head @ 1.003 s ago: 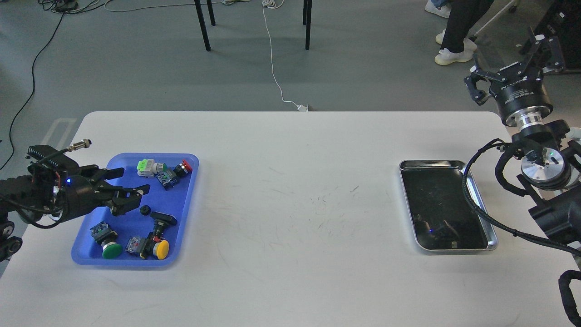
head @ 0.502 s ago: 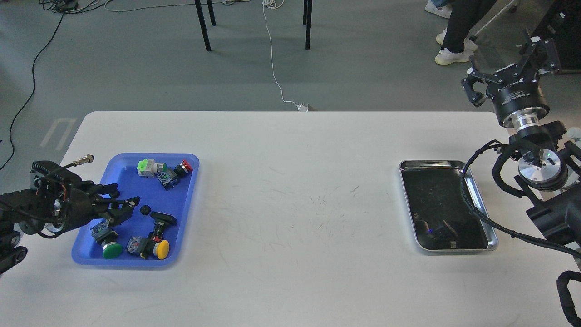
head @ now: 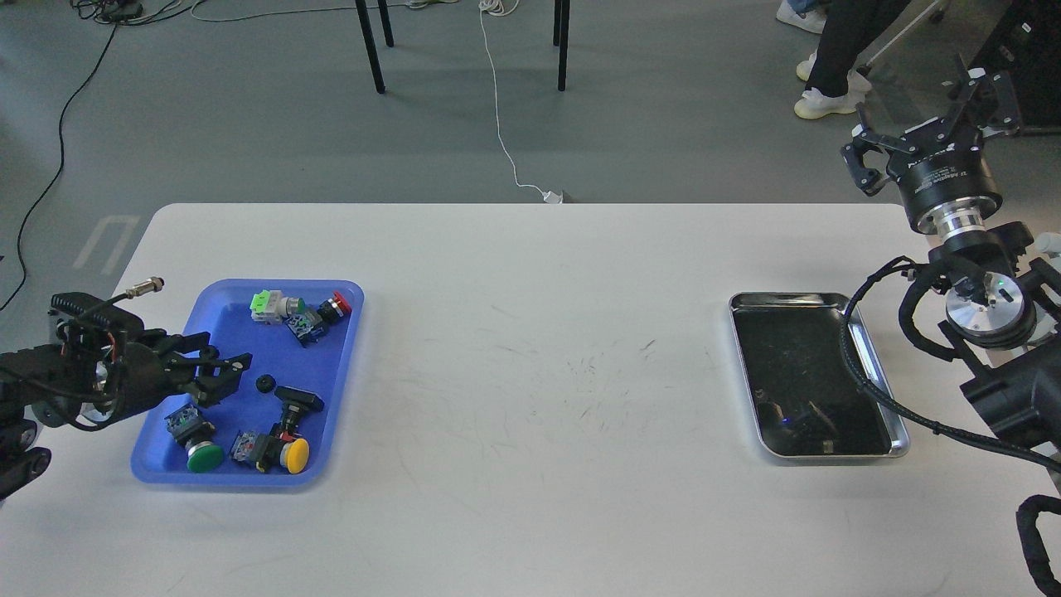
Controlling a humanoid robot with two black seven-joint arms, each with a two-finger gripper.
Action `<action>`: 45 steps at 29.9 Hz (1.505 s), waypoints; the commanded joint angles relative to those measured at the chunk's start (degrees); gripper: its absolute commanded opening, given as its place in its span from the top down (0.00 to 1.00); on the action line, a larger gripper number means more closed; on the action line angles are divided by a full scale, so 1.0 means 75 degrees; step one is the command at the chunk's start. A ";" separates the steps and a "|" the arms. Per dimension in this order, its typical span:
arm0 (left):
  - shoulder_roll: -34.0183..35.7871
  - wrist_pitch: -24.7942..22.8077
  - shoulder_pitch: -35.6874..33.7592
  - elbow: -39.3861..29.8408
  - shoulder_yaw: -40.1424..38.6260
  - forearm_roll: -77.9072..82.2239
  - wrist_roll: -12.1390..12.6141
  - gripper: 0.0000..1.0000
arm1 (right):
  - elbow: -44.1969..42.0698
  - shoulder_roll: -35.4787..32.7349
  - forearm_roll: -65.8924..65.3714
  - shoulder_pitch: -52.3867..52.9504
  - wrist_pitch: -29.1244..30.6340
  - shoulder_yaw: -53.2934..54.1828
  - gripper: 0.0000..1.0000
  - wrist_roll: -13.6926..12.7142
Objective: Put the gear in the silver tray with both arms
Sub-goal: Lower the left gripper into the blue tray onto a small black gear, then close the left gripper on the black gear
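Note:
The gear (head: 265, 383) is a small black round part lying in the blue plastic tray (head: 336, 365) at the table's left. My left gripper (head: 225, 355) is open and empty over the tray's left side, its fingertips just left of the gear and apart from it. The silver tray (head: 787, 297) lies on the table's right with nothing in it; its dark bottom shows reflections. My right gripper (head: 924, 124) is open and empty, raised beyond the table's far right corner, well away from the silver tray.
The blue tray also holds several push-button switches: green (head: 203, 456), yellow (head: 295, 453), red (head: 336, 303) and a black one (head: 298, 400). My right arm's cable (head: 862, 365) hangs over the silver tray's right rim. A person's legs (head: 837, 58) stand at the back right.
My left gripper has drawn back to the left and dropped lower over the blue tray, staying open. My right gripper has stayed in place.

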 commanded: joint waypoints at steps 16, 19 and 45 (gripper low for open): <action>-0.0209 0.0010 -0.0001 0.0503 0.0177 -0.0021 -0.0033 0.39 | -0.0001 0.0029 -0.0001 0.0019 0.0000 0.0001 0.01 -0.0001; -0.0268 0.0010 -0.0001 0.0608 0.0189 -0.0021 -0.0044 0.39 | -0.0001 0.0029 -0.0001 0.0019 0.0000 0.0001 0.01 -0.0001; -0.0268 0.0010 -0.0013 0.0315 0.0189 0.0014 -0.0313 0.44 | -0.0012 0.0018 -0.0001 0.0019 0.0000 0.0024 0.01 0.0011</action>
